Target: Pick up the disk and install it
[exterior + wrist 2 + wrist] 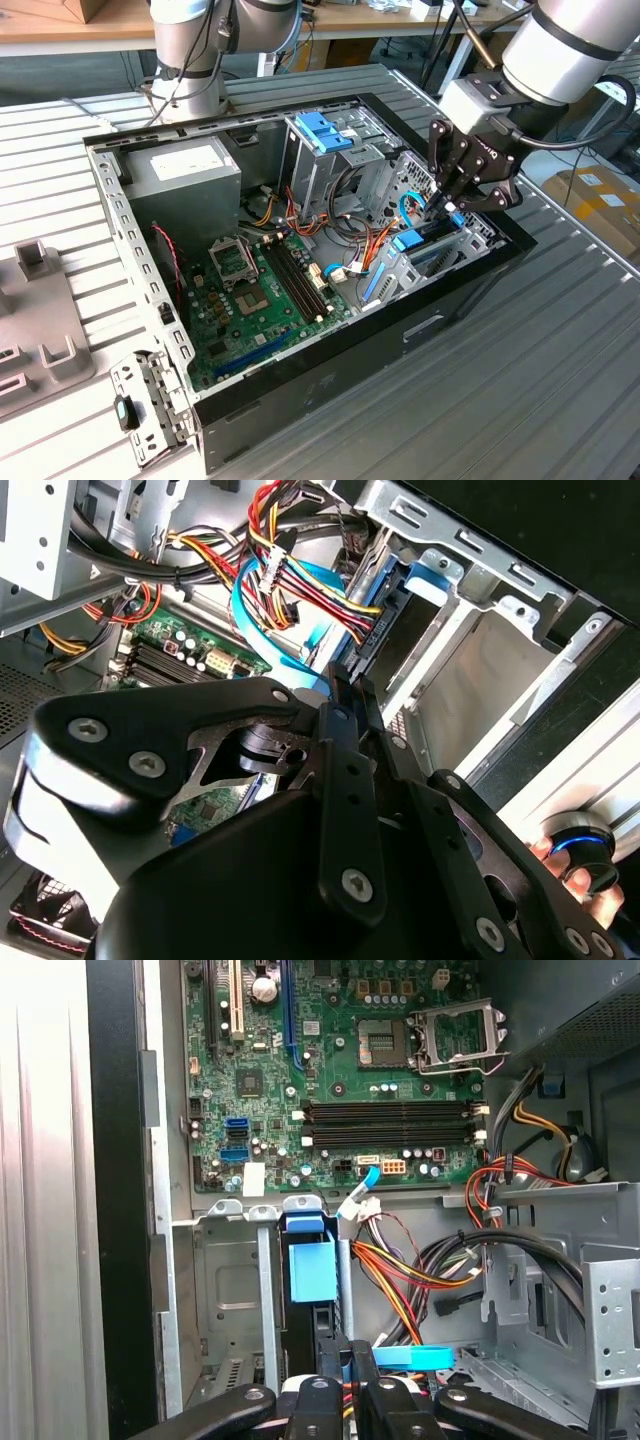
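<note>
Disk [311, 1270] in case [470, 290] bay

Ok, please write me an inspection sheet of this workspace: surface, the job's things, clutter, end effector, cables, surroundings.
Surface: ribbed grey metal table carrying an open computer case that lies on its side.
Job's things: the disk, with blue carrier, stands on edge in the drive bay at the case's side toward the exterior view's right; its blue tab shows in the first wrist view.
Clutter: a grey moulded holder and a loose metal bracket beside the case.
End effector: the black end effector is at the disk; contact cannot be judged.
Cables: red, orange and yellow wire bundles and a thin blue cable run beside the bay.
Surroundings: a second arm's base; cardboard boxes.
</note>
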{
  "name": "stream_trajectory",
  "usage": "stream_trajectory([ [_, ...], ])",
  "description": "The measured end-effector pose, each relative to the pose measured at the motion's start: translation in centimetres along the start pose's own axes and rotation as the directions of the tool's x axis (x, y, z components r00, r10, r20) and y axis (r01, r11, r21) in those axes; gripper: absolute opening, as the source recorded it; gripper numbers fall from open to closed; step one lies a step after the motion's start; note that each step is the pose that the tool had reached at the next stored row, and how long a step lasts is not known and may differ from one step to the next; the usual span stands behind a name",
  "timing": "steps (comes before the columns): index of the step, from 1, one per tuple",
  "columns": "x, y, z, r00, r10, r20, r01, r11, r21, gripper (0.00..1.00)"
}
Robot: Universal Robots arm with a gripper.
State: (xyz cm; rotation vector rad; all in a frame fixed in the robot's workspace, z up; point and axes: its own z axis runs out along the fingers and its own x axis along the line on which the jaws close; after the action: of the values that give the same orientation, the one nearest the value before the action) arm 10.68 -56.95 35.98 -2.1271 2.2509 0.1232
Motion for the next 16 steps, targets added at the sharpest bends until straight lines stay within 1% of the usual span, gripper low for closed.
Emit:
stream_trajectory([
  [10, 0.0, 0.01, 0.0, 1.0, 0.0, 0.0001, 0.0, 1.0, 0.0005, 0.16],
  [13, 0.02, 0.29, 0.01, 1.0, 0.0, 0.0002, 0.0, 1.0, 0.0009, 0.16],
  [15, 0.03, 0.59, 0.01, 1.0, 0.0, 0.0001, 0.0, 1.0, 0.0014, 0.16],
  [16, 0.05, 0.85, 0.02, 1.0, 0.0, 0.0001, 0.0, 1.0, 0.0019, 0.16],
])
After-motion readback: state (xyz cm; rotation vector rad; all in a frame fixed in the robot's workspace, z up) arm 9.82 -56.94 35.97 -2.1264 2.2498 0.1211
